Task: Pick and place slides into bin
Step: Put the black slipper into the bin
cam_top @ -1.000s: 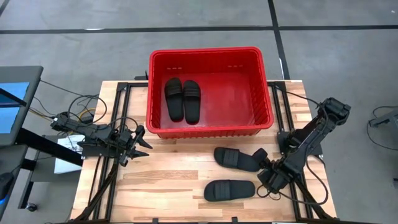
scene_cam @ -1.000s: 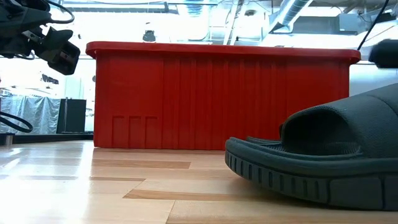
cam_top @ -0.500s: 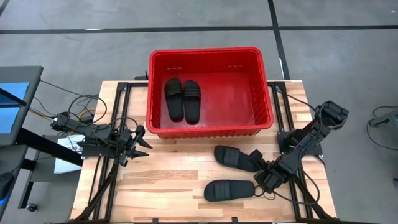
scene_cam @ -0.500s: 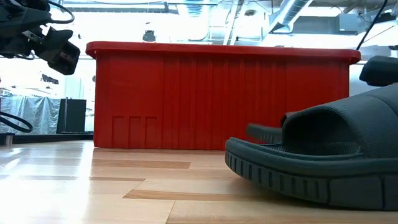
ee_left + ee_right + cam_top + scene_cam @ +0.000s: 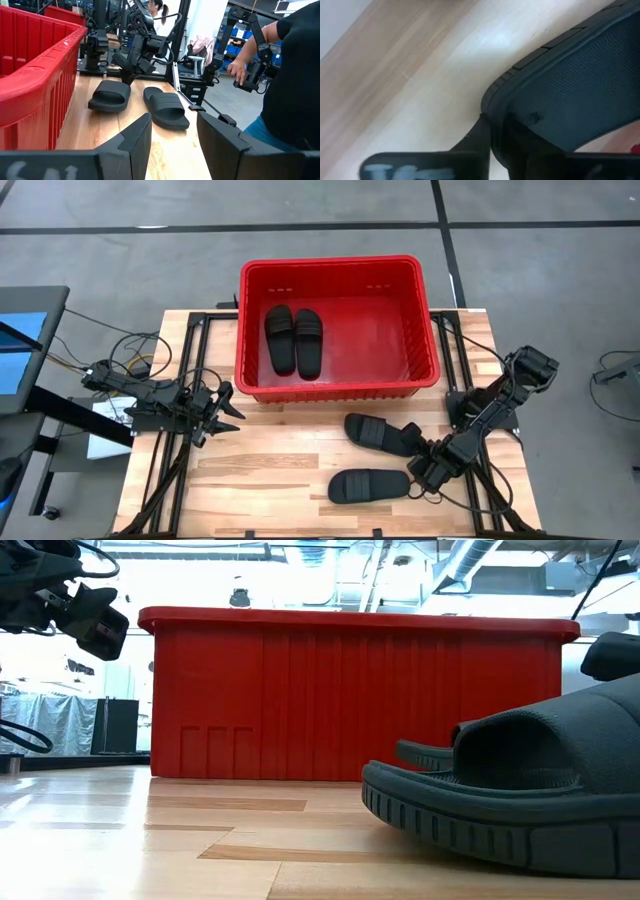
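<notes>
- I am seeing the right gripper (image 5: pixel 418 467) sitting low on the table (image 5: pixel 260 470), at the end of the farther loose slide, the one closer to the bin.
- In the right wrist view the edge of that slide (image 5: pixel 570 90) is filling the picture right against a dark finger (image 5: pixel 477 137); I cannot tell whether the fingers are closing on it or standing apart.
- The other loose slide (image 5: pixel 380 434) is lying just in front of it, near the table's front edge.
- The red bin is standing at the back of the table, and two slides (image 5: pixel 294 338) are lying side by side on its floor, toward its left wall.
- The left gripper (image 5: pixel 228 408) is waiting just off the bin's front left corner, above the table, its fingers (image 5: pixel 134 136) standing partly open with nothing between them.
- From the left wrist camera I am seeing both loose slides (image 5: pixel 137 100) on the wood with the right arm (image 5: pixel 137 47) reaching down at them.
- Beyond the table a person (image 5: pixel 290 80) in a dark top is standing, one hand (image 5: pixel 239 70) holding a dark device.
- In the low view the nearer slide (image 5: pixel 520 800) is looming large at the right, with the bin's wall (image 5: pixel 350 690) behind it.
</notes>
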`<state>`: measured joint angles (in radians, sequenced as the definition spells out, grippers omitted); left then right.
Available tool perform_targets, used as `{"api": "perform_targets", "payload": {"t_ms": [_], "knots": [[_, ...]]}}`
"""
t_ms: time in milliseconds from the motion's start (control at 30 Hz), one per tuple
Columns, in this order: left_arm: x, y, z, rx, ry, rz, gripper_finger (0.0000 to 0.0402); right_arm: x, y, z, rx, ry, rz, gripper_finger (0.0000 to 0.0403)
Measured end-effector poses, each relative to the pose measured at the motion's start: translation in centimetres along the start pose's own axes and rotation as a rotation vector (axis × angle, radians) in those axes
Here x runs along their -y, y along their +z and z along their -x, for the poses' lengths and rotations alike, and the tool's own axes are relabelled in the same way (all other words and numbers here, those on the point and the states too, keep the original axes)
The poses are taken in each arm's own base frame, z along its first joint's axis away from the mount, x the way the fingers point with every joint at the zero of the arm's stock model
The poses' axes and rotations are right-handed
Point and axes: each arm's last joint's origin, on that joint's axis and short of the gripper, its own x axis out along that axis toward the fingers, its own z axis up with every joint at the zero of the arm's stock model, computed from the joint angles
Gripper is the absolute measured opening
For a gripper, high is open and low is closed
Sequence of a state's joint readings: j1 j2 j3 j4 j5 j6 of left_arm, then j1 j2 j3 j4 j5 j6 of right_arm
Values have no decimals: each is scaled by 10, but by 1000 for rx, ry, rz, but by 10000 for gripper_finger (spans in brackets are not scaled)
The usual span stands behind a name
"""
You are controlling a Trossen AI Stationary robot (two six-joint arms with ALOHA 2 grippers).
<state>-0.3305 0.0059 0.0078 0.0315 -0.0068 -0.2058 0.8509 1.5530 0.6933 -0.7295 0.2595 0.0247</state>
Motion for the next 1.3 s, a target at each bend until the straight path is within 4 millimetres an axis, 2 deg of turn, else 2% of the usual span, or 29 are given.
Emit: {"api": "perform_targets", "payload": {"t_ms": [433, 700, 967, 1167, 1300], "knots": [[0, 0, 0, 0, 0, 0, 149, 1, 10, 18, -36, 57, -39, 3], [0, 0, 0, 0, 0, 0, 149, -13, 11, 26, -32, 66, -6, 1], [0, 0, 0, 0, 0, 0, 149, -19, 29, 60, 29, 56, -104, 1], [0, 0, 0, 0, 0, 0, 149, -6, 42, 90, 94, -85, -298, 1], [0, 0, 0, 0, 0, 0, 149, 3, 52, 110, 168, -121, -405, 1]]}}
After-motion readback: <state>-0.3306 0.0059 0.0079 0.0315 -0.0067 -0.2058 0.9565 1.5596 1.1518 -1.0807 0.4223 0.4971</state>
